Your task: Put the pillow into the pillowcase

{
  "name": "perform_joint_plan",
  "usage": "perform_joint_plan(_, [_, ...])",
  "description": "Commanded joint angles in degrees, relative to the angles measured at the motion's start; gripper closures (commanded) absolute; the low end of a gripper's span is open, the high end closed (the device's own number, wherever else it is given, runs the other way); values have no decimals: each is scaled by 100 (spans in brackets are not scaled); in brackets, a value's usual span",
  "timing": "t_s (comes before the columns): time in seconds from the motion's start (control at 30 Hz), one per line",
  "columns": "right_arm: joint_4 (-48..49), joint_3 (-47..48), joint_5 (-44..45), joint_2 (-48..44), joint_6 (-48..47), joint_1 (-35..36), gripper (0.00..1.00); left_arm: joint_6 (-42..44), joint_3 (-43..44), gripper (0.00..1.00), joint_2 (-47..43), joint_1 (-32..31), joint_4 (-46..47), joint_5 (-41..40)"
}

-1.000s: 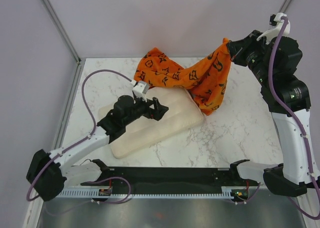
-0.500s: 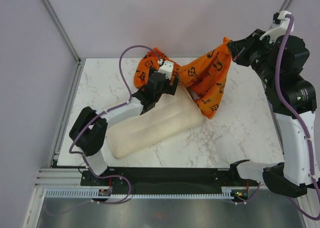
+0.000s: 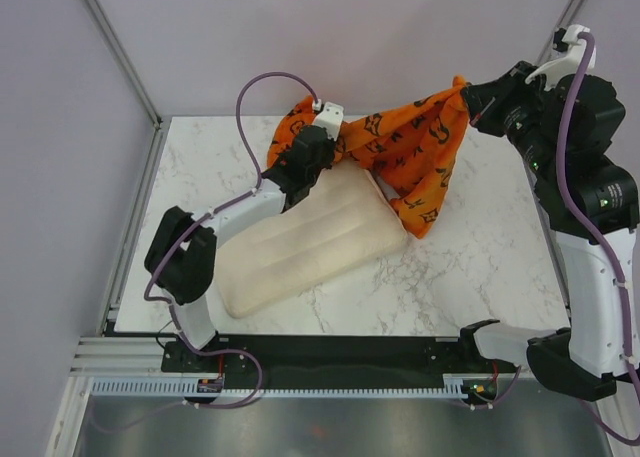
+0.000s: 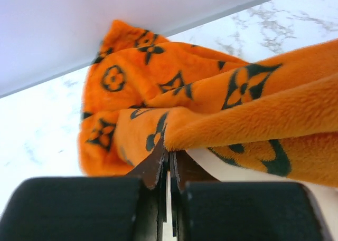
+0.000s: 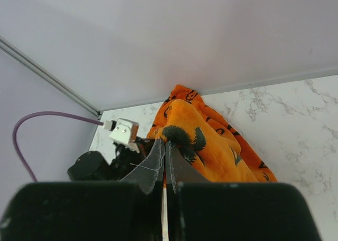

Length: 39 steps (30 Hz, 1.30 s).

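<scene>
The cream pillow [image 3: 300, 242] lies slantwise in the middle of the marble table. Behind it, the orange pillowcase [image 3: 410, 147] hangs stretched between my two grippers. One end is still heaped on the table at the back. My left gripper [image 3: 335, 145] is at the pillow's far end, shut on a folded edge of the pillowcase [image 4: 237, 109]. In the left wrist view the fabric is pinched at the left gripper's tips [image 4: 169, 152]. My right gripper [image 3: 463, 97] is raised at the back right, shut on a corner of the pillowcase [image 5: 211, 141]. That corner bunches at the right gripper's tips [image 5: 165, 144].
White walls and metal frame posts [image 3: 115, 47] close off the back and left of the table. The black base rail [image 3: 330, 352] runs along the near edge. The left arm's purple cable [image 3: 250, 97] loops above the back left of the table.
My left arm has swung from above the pillow to the pillowcase at the back, and its jaws have closed on the fabric. The right gripper has kept its hold and moved only a little.
</scene>
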Motion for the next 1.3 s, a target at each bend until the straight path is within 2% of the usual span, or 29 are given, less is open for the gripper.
perform_joint_plan(0.0, [192, 250, 388, -330, -48, -8, 100, 556, -209, 98, -1458, -76, -52, -986])
perform_joint_plan(0.07, [183, 180, 388, -523, 5, -8, 100, 847, -227, 98, -2014, -259, -455, -1617])
perform_joint_plan(0.17, [175, -31, 423, -918, 31, -17, 100, 1506, -288, 98, -3140, -1216, -860, -2961])
perform_joint_plan(0.23, [140, -119, 441, -1216, 40, -8, 100, 1753, -131, 98, -3823, -1726, -1273, -3429])
perform_joint_plan(0.27, [52, -137, 449, -1323, 49, -8, 100, 1745, -26, 98, -4002, -2250, -1910, -3779])
perform_joint_plan(0.33, [-27, -93, 450, -1577, 49, 1, 100, 1343, 473, 98, -4371, -2789, -2703, -4072])
perform_joint_plan(0.37, [-149, -49, 493, -1648, 23, -8, 100, 1106, 668, 98, -4460, -3314, -3238, -4177])
perform_joint_plan(0.4, [-203, 56, 520, -1727, 14, -8, 100, 546, 870, 98, -4521, -3589, -4114, -4222])
perform_joint_plan(0.47, [-352, 188, 694, -1921, -30, -8, 100, -211, 1433, 98, -4653, -4212, -4910, -4232])
perform_joint_plan(0.5, [-362, 258, 965, -2095, -39, -8, 100, -493, 1643, 98, -4697, -4320, -5392, -4109])
perform_joint_plan(0.57, [-318, 294, 1318, -2255, -170, -8, 100, -776, 1681, 98, -4864, -4365, -5502, -3556])
perform_joint_plan(0.7, [-309, 320, 1899, -2317, -442, 1, 100, -839, 1672, 98, -4856, -4365, -5406, -3142])
perform_joint_plan(0.83, [-353, -83, 2249, -2072, -583, 1, 100, -839, 1427, 98, -4891, -4304, -4916, -2694])
perform_joint_plan(0.9, [-353, -574, 2426, -1827, -619, 1, 100, -786, 1155, 98, -4996, -4041, -4599, -2457])
perform_joint_plan(1.03, [-152, -1594, 2699, -1500, -523, 1, 100, -1251, 234, 98, -4875, -2418, -4290, -414])
perform_joint_plan(1.07, [-72, -1970, 2874, -1465, -427, 1, 100, -1444, 39, 98, -4787, -1718, -4055, 445])
perform_joint_plan(1.1, [15, -2148, 2988, -1438, -391, 1, 100, -1489, -294, 98, -4707, -1459, -3930, 697])
perform_joint_plan(1.2, [315, -2527, 3586, -1229, -303, -8, 100, -1647, -534, 98, -4330, -658, -3597, 1470])
perform_joint_plan(1.23, [324, -2519, 3718, -1088, -303, -60, 100, -1735, -526, 98, -4042, -151, -3552, 2369])
perform_joint_plan(1.27, [307, -2432, 3789, -921, -337, -139, 100, -1970, -491, 98, -3899, 97, -3525, 2891])
